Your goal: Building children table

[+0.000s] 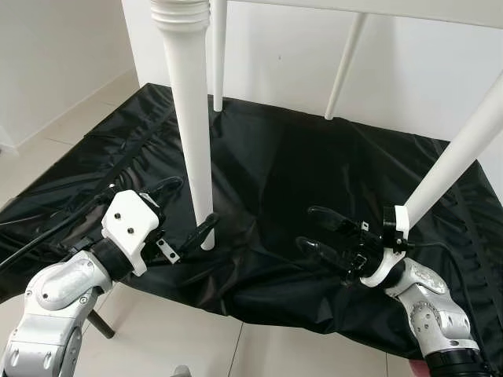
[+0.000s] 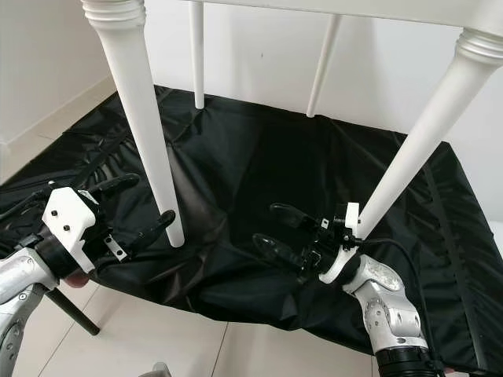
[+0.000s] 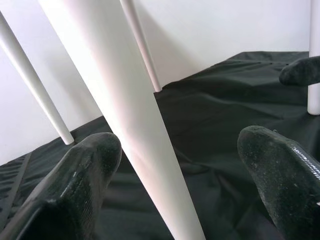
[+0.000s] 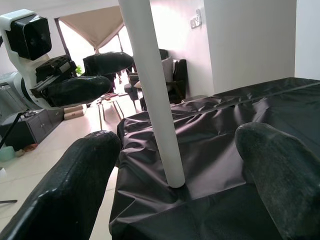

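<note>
A white children's table stands upright on a black sheet [image 1: 299,157], its top edge [image 1: 377,8] above. The front left leg [image 1: 192,118] rests its foot at the sheet's front. My left gripper [image 1: 187,210] is open and points at that leg from the left, its fingertips just short of it, well above the foot; in the left wrist view the leg [image 3: 130,125] shows between the fingers [image 3: 75,185]. My right gripper [image 1: 306,228] is open and empty over the sheet, pointing toward that leg [image 4: 152,90]. Its wrist is beside the foot of the front right leg [image 1: 464,149]. Two thin back legs [image 1: 219,55] stand behind.
The sheet's front edge hangs over pale tile floor [image 1: 181,338]. A white wall [image 1: 409,71] is close behind the table. A dark rod [image 1: 100,323] stands on the floor under my left arm, and a black cable [image 1: 39,236] trails off left.
</note>
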{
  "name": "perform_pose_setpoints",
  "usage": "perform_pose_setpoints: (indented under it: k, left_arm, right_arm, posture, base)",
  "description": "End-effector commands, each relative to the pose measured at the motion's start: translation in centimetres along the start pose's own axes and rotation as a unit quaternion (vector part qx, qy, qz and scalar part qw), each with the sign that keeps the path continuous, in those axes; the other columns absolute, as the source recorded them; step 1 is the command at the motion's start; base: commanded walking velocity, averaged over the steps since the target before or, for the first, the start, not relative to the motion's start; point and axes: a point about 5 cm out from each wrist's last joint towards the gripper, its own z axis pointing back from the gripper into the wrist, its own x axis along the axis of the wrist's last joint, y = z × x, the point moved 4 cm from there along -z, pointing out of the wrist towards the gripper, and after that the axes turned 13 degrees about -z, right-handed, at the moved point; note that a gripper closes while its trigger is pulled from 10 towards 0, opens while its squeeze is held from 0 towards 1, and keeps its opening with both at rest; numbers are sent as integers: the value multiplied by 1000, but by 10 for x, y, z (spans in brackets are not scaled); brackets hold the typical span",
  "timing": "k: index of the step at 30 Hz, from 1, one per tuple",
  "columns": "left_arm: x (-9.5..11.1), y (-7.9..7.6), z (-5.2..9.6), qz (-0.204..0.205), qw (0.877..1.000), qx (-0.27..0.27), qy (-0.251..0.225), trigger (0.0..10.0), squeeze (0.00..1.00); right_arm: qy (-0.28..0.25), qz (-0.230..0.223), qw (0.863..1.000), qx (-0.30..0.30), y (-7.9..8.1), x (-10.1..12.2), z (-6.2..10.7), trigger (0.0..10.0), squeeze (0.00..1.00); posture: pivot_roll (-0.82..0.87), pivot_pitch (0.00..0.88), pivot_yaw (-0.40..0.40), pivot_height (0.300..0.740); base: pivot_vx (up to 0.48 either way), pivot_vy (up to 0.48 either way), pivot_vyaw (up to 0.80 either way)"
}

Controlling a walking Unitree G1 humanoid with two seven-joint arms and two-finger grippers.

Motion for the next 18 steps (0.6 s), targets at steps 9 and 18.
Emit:
perform_pose_setpoints:
  k: [9,18]
  left_arm:
    - [-8,13,2,26,997,78,11,10000,0]
    - [-8,8,-2,44,997,68,3,10000,0]
  right_arm:
    - [-6,7,1000,-9,1,5,2,10000,0]
    - [-10,7,1000,-15,0,5,1,10000,0]
  posture:
    - [49,22,-16,740]
    - [48,23,-16,740]
  base:
    - [0,0,0]
    - [0,0,0]
